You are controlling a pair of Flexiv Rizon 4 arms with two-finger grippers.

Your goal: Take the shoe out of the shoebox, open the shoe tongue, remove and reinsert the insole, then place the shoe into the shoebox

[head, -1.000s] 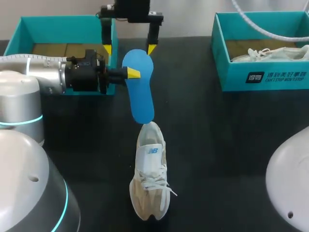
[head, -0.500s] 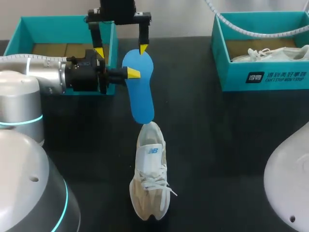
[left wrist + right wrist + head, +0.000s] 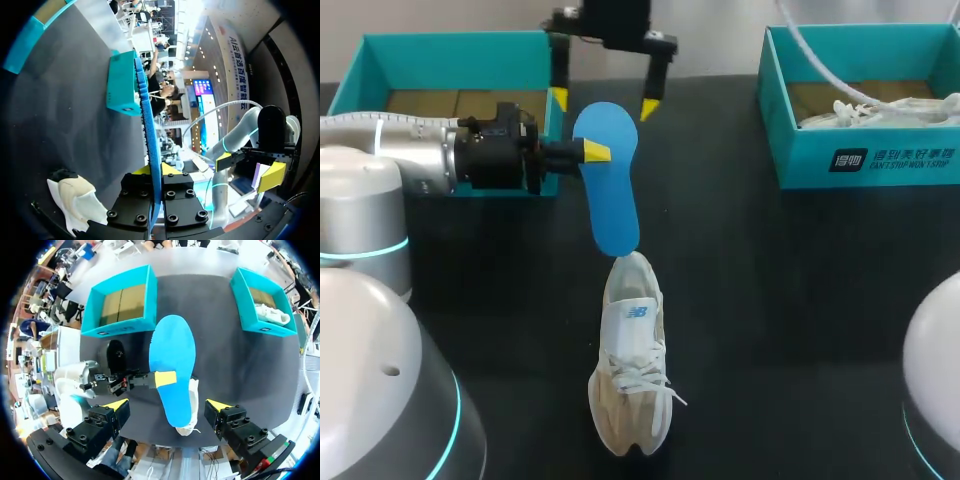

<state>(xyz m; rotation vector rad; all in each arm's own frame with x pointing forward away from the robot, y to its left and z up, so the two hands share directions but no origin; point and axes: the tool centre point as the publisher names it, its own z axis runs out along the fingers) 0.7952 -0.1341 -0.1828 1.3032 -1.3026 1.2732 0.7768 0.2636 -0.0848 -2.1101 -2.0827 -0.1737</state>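
In the head view, the left gripper (image 3: pixel 592 151) is clamped on the side edge of the blue insole (image 3: pixel 608 190), held over the black table (image 3: pixel 770 300) just beyond the white shoe (image 3: pixel 630 365). The right gripper (image 3: pixel 604 102) hangs at the insole's far end, fingers apart.

In the left wrist view, the insole (image 3: pixel 150 130) stands edge-on, pinched in the left gripper (image 3: pixel 155 172), with the shoe (image 3: pixel 75 200) lying beside it.

In the right wrist view, the right gripper (image 3: pixel 167 405) is spread wide above the insole (image 3: pixel 172 350), not touching it.

insole (image 3: pixel 612 200) between left shoebox (image 3: pixel 460 45), right shoebox (image 3: pixel 880 155); shoe (image 3: pixel 632 370) before it
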